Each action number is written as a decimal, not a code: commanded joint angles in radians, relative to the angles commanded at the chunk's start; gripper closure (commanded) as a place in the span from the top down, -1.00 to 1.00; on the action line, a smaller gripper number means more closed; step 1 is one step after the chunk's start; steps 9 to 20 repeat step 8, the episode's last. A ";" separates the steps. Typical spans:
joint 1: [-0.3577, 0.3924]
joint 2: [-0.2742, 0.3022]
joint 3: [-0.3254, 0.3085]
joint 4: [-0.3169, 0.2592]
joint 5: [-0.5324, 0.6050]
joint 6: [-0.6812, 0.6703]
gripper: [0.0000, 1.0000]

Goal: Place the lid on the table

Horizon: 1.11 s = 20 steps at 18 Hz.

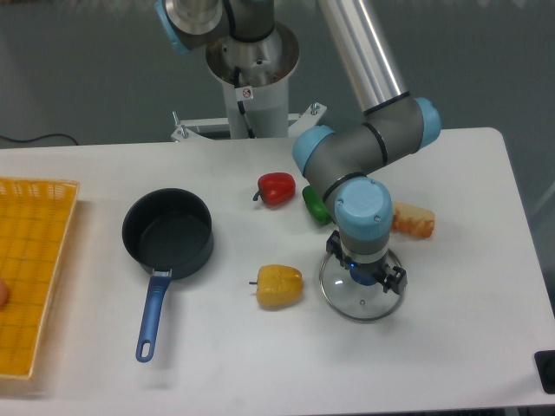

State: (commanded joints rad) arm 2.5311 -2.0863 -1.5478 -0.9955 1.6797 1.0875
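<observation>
The lid [362, 295] lay flat on the white table [468, 347], just right of the yellow pepper [279, 285] and well right of the open pot [168, 230], so the placing looked all but done; what seemed left was for the gripper [365, 274] to lift clear. The gripper stood straight over the lid's middle, and the jaws were open, one on either side of the knob. Behind the lid lay a red pepper [277, 188], a green one [316, 205] and an orange item [413, 221], with a yellow tray [35, 260] far left of the pot and a grey wall behind.
</observation>
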 joint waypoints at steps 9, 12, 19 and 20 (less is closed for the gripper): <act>-0.049 0.112 -0.025 -0.008 -0.011 0.008 1.00; -0.049 0.112 -0.025 -0.008 -0.011 0.008 1.00; -0.049 0.112 -0.025 -0.008 -0.011 0.008 1.00; -0.049 0.112 -0.025 -0.008 -0.011 0.008 1.00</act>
